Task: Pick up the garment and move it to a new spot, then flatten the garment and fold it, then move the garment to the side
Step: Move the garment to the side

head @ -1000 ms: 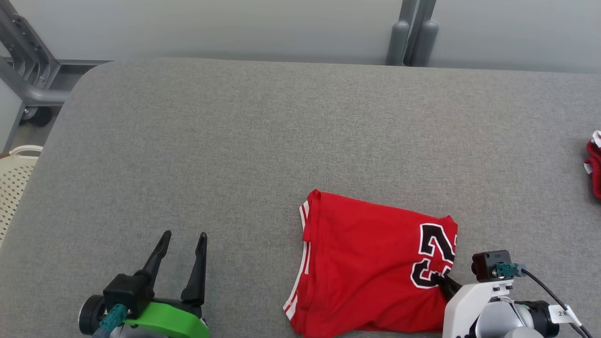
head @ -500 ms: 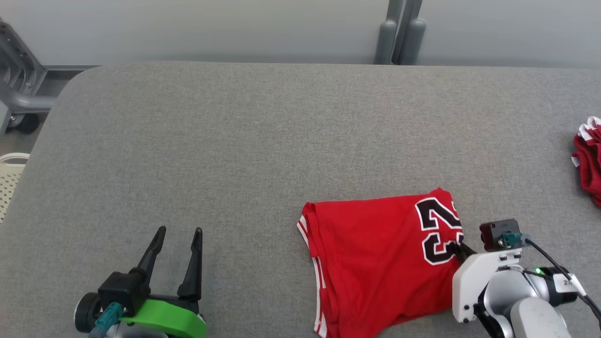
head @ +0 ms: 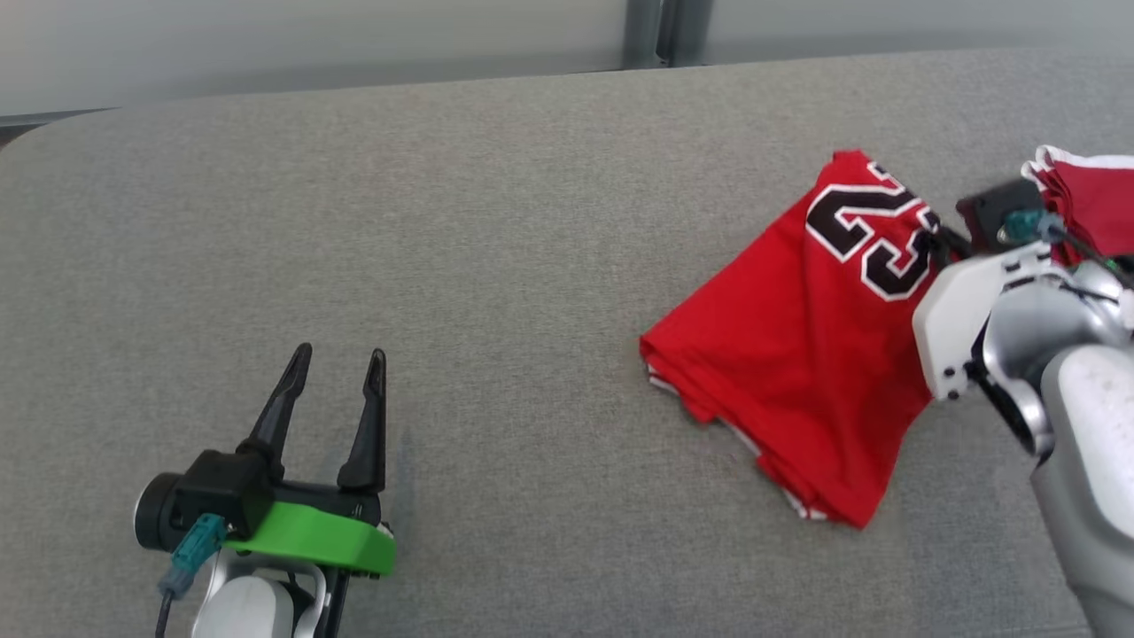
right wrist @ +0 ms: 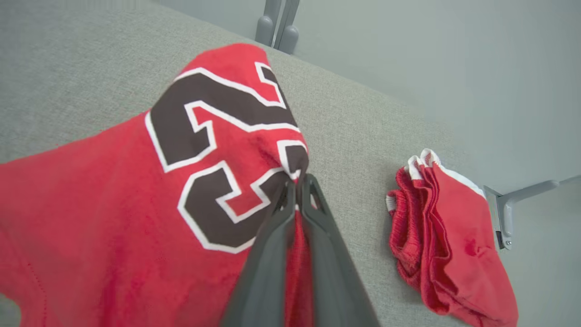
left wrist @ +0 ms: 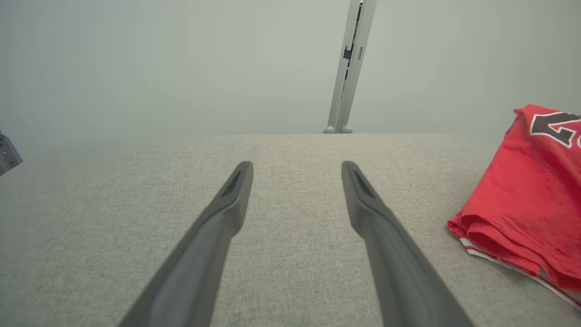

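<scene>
Pinching the garment (head: 797, 354) at its number is the right claw (right wrist: 299, 181).

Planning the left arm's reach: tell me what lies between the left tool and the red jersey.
Nothing but bare grey table between the left tool and the red jersey, as the head view shows.

The garment (head: 797, 354) is soft matt knit cloth — the table (head: 496, 221) beneath it coarse woven fabric, the right gripper (right wrist: 298, 180) at its edge smooth matt plastic.
</scene>
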You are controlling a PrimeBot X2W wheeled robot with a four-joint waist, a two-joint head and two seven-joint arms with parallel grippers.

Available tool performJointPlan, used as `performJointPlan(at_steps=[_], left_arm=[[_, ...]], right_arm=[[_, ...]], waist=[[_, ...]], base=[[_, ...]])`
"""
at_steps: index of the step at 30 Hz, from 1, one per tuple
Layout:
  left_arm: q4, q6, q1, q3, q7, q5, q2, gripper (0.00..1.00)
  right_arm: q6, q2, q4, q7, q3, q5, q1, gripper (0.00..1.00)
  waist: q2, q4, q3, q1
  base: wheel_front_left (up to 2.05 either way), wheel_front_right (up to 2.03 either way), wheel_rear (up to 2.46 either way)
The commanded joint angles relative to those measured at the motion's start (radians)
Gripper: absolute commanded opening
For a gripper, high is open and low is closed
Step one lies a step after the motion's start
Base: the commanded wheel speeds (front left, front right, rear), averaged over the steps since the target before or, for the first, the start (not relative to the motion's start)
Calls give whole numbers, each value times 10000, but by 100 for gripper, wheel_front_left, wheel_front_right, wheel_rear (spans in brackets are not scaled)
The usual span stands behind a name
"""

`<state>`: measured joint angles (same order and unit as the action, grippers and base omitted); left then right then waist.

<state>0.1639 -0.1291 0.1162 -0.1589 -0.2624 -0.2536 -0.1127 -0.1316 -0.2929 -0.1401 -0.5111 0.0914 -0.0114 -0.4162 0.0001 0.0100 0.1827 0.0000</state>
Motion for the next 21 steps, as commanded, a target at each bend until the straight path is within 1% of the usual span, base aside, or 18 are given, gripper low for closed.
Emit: performJointPlan(at_steps=[1,5,10,15,18,21], left_arm=[[-114,-20,361,-1,-30,98,-50,100],[-202,-20,700,-170,-28,153,-139,100],[-361,-21,971,-372,-28,225,-247,100],[-561,-21,1190,-527,-30,297,-394,100],[-586,-21,1283,-594,-30,312,-490,100],[-606,-21,1446,-760,-30,337,-599,100]], right_arm=[[19,-316,-85,-122,162,-214,-704,0],[19,-651,-357,-274,360,-490,-1862,0],[19,-1071,-695,-355,498,-573,-2968,0],[19,-1177,-1104,-235,279,-635,-3794,0],[19,-1171,-1331,-182,124,-650,-4043,0],[19,-1200,-1616,-76,-241,-582,-4341,0]], waist=[[-1,-880,702,0],[-1,-1422,1041,0],[-1,-1974,1384,0],[-1,-2480,1757,0],[-1,-2631,1916,0],[-1,-2766,2145,0]], base=[[0,0,0],[0,0,0],[0,0,0],[0,0,0],[0,0,0],[0,0,0]])
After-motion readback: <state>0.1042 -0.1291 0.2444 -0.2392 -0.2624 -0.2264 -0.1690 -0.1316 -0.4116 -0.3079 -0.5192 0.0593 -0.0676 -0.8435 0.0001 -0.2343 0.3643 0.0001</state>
